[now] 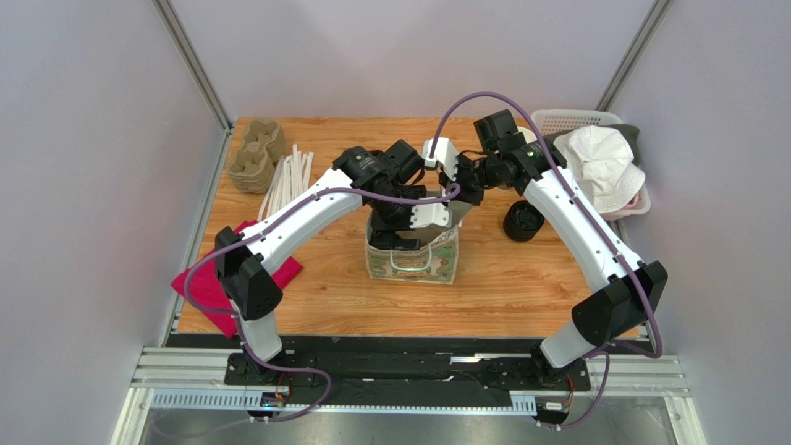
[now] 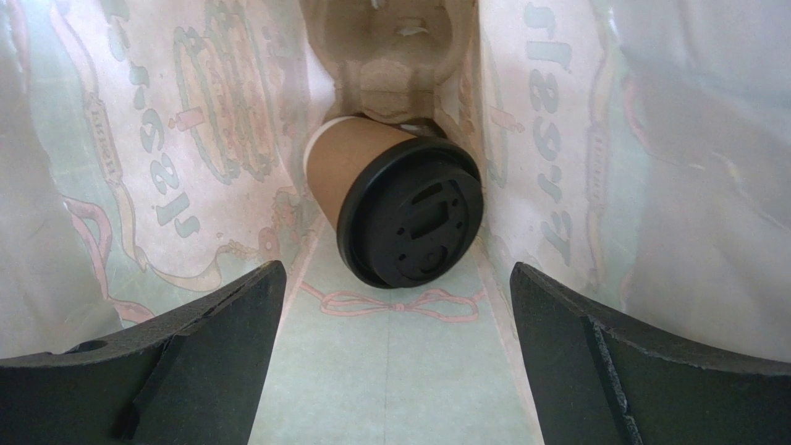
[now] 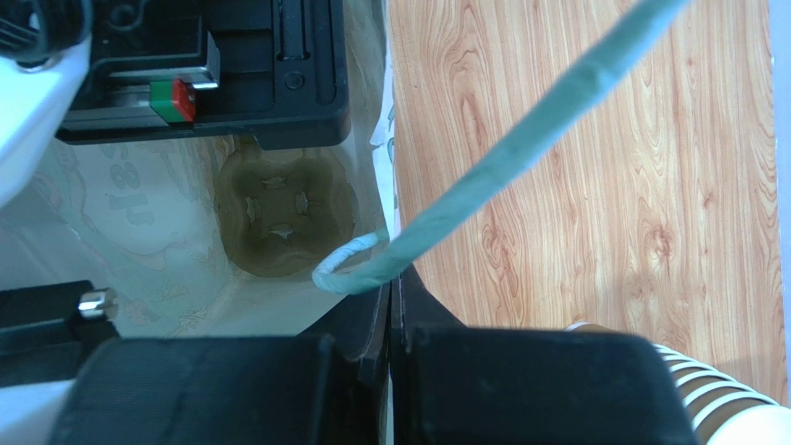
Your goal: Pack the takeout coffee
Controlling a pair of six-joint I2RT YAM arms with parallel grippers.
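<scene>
The takeout coffee (image 2: 390, 209), a brown paper cup with a black lid, lies tilted inside the printed paper bag (image 1: 413, 264). Its lid faces the left wrist camera and its base rests against a cardboard cup carrier (image 2: 395, 65). My left gripper (image 2: 397, 274) reaches down into the bag and stands open. Its two fingers are spread wide just short of the cup and touch nothing. My right gripper (image 3: 390, 283) is shut on the bag's rim, beside the spot where the teal handle (image 3: 520, 148) is attached. In the top view the right gripper (image 1: 461, 199) sits at the bag's far right corner.
A stack of cardboard carriers (image 1: 255, 158) and white sticks (image 1: 288, 181) lie at the back left. A red cloth (image 1: 218, 283) hangs over the left edge. A black round piece (image 1: 524, 221) stands right of the bag, and a white basket (image 1: 580, 119) with a hat is behind it.
</scene>
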